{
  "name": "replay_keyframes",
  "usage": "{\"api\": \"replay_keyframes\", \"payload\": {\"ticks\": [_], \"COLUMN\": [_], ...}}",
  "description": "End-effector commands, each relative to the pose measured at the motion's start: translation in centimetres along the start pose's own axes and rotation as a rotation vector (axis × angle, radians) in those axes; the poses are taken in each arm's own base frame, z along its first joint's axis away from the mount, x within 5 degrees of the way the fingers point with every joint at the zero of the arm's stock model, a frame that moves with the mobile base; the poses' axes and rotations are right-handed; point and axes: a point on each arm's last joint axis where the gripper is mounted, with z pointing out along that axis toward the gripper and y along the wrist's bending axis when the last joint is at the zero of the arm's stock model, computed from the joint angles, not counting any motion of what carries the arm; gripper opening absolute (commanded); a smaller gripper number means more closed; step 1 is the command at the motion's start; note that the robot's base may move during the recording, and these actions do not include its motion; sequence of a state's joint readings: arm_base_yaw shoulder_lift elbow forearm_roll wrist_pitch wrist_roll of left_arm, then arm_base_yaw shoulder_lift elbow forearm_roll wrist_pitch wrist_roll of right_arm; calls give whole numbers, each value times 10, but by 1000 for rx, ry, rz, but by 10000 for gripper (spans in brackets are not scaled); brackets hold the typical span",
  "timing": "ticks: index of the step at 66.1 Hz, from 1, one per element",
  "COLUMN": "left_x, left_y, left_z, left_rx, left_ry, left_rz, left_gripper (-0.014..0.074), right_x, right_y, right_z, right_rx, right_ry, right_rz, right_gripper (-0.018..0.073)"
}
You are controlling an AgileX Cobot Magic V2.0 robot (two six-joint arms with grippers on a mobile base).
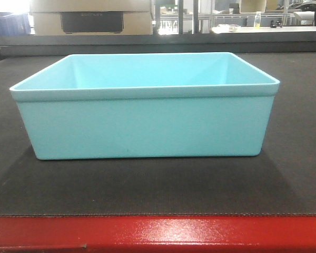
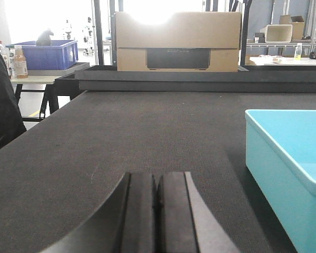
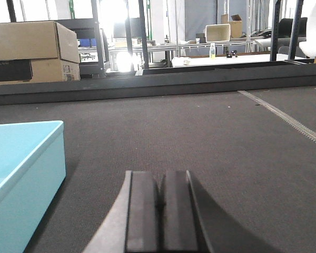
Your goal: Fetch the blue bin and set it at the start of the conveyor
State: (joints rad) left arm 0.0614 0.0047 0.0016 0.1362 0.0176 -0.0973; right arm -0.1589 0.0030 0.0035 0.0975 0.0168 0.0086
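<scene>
The light cyan blue bin (image 1: 145,121) stands upright and empty on the dark textured belt of the conveyor start (image 1: 158,187), just behind its glossy red frame (image 1: 158,232). In the left wrist view the blue bin (image 2: 287,168) is to the right of my left gripper (image 2: 158,182), which is shut on nothing and apart from the bin. From the right wrist, the blue bin (image 3: 21,168) shows to the left of my right gripper (image 3: 160,182), also shut and empty, low over the belt (image 3: 200,132).
A cardboard box (image 2: 177,42) stands beyond the belt's far raised edge (image 2: 200,74). A dark blue crate (image 2: 45,54) and bottles sit on a side table at the left. A belt seam (image 3: 289,118) runs diagonally at the right. Shelving and tables fill the background.
</scene>
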Motion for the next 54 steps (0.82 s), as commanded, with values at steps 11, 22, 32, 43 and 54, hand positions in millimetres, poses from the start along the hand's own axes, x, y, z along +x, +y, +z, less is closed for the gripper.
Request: {"api": "replay_keyframes", "payload": {"ticks": [11,22,32,43,54], "left_x": [-2,-2,-2,-2,-2], "left_y": [0,0,0,0,0], "left_z": [0,0,0,0,0], "left_rx": [6,6,6,6,6], "left_ry": [-24,-24,-24,-24,-24], "left_rz": [-3,-3,-3,-3,-3], "left_gripper": [-111,-111,-111,-111,-111], "right_x": [-4,-4,-4,-4,-4], "right_y": [0,0,0,0,0], "right_z": [0,0,0,0,0], "right_rx": [6,6,6,6,6], "right_ry": [-33,-33,-33,-33,-33], "right_rz": [-18,-18,-18,-18,-18], "right_gripper": [-162,-162,-162,-162,-162]}}
